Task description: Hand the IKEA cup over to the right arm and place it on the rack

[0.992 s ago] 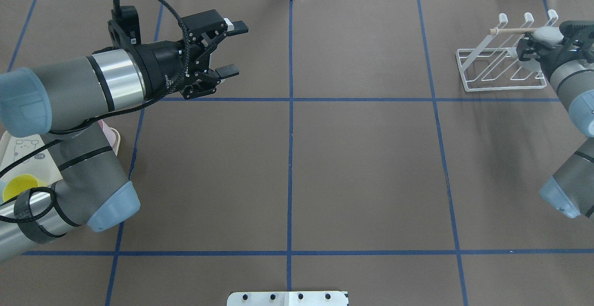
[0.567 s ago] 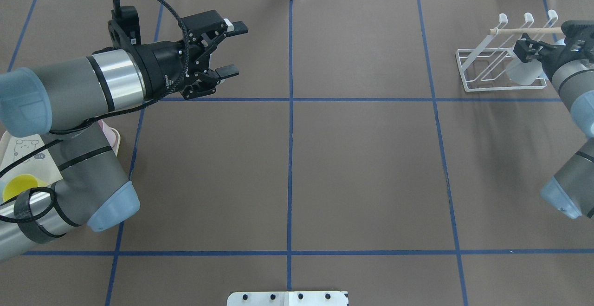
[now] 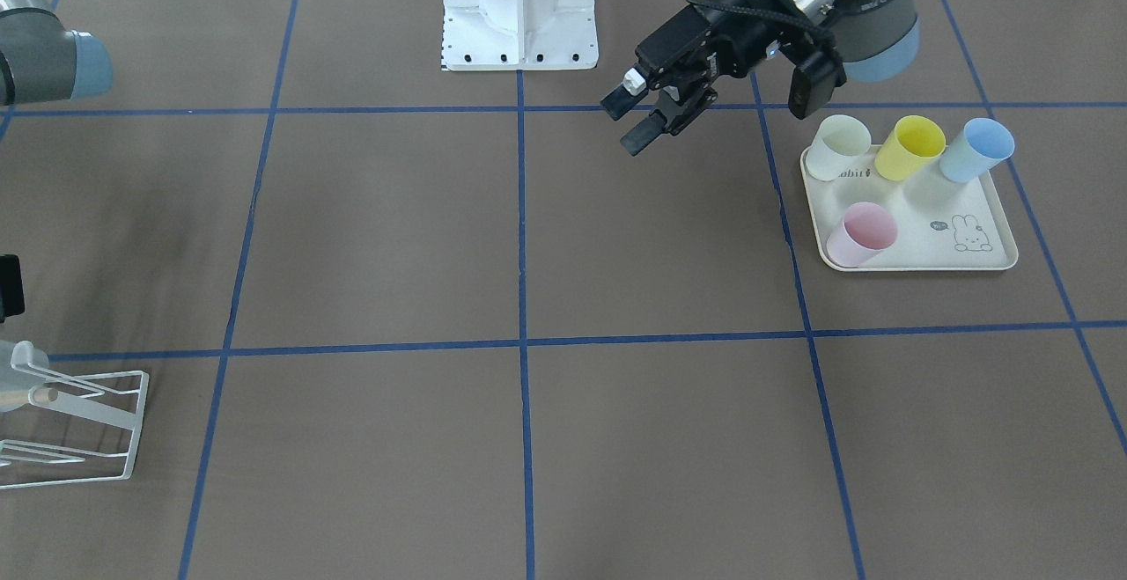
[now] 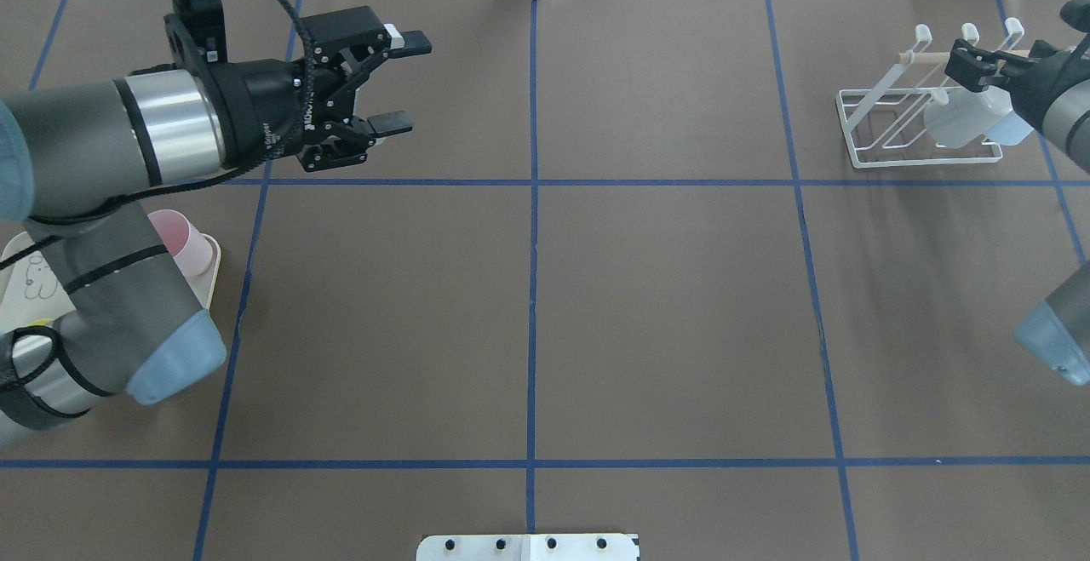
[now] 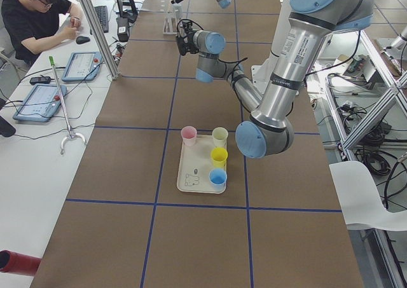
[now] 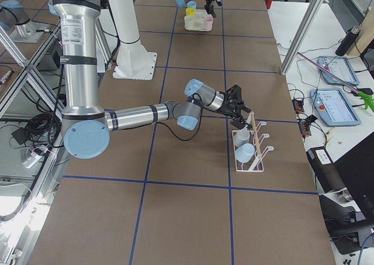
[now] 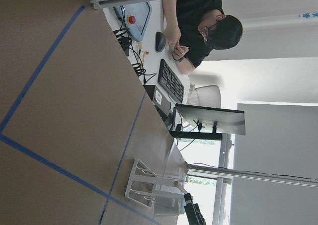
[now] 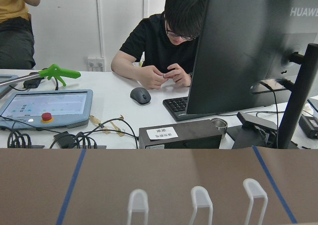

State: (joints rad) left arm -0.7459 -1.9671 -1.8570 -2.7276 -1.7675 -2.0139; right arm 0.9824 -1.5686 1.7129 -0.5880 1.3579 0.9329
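Note:
The IKEA cup (image 4: 952, 118), pale and see-through, rests tilted on the prongs of the white wire rack (image 4: 886, 131), next to a light blue cup (image 4: 1011, 128). The right arm's gripper (image 4: 1003, 52) hovers open just behind the rack's wooden rod and is clear of the cup. The exterior right view shows the same gripper (image 6: 240, 109) above both cups on the rack (image 6: 258, 155). My left gripper (image 4: 407, 80) hangs open and empty over the table's far left; in the front-facing view this gripper (image 3: 622, 126) sits beside the tray.
A cream rabbit-print tray (image 3: 924, 256) holds a cream (image 3: 836, 147), a yellow (image 3: 911, 147), a blue (image 3: 973, 149) and a pink cup (image 3: 858, 232). A person (image 8: 164, 46) sits at a desk with a monitor beyond the table's far edge.
The right gripper has let go of the pale cup on the rack and pulled back from it. The left arm has moved only slightly toward the left with its gripper still open.

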